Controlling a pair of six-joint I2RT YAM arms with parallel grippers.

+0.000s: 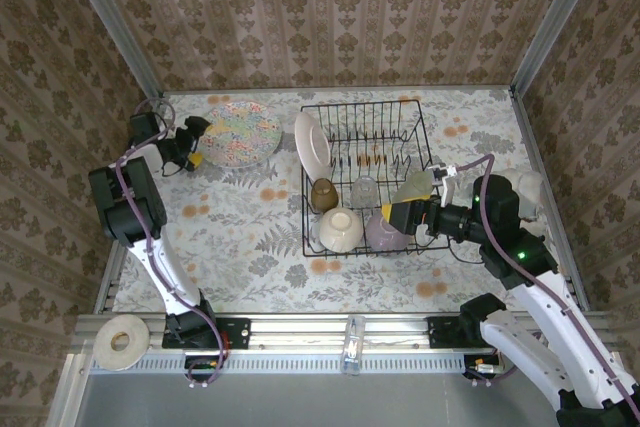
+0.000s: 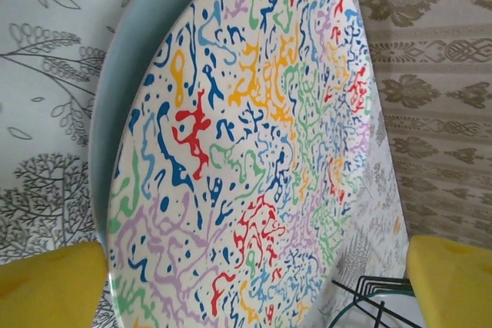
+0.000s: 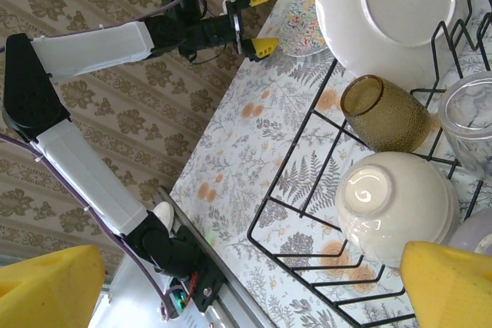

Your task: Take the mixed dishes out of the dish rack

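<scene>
- Lying flat near the far left corner of the table (image 1: 230, 247), the patterned plate (image 1: 243, 134) is out of the dish rack (image 1: 360, 104). In the left wrist view the frame cuts off its top and bottom edges.
- The left gripper (image 1: 192, 146) sits just beside the plate's left rim. Its yellow fingers are spread wide and clasp nothing. Whether a fingertip touches the rim cannot be told.
- The dish rack stands right of the table's centre, and the right arm covers its near right corner.
- Inside the rack, a plain white plate (image 1: 311, 142) stands upright at the far left corner.
- Near that plate are the amber-brown cup (image 1: 322, 194) and the clear glass (image 1: 365, 190).
- The cream bowl (image 1: 340, 229) is at the rack's near left corner, its foot turned toward the right wrist camera.
- The lilac bowl (image 1: 383, 234) is partly covered by the right gripper (image 1: 398, 213).
- The pale-green cup (image 1: 418, 185), just behind that gripper, is hard to make out.
- The right gripper hangs over the rack's near right part, fingers wide apart and empty.
- A white object (image 1: 530, 190) at the table's right edge is mostly hidden behind the right arm and cannot be named.
- A roll of tape (image 1: 120, 340) rests on the rail at the near left corner.
</scene>
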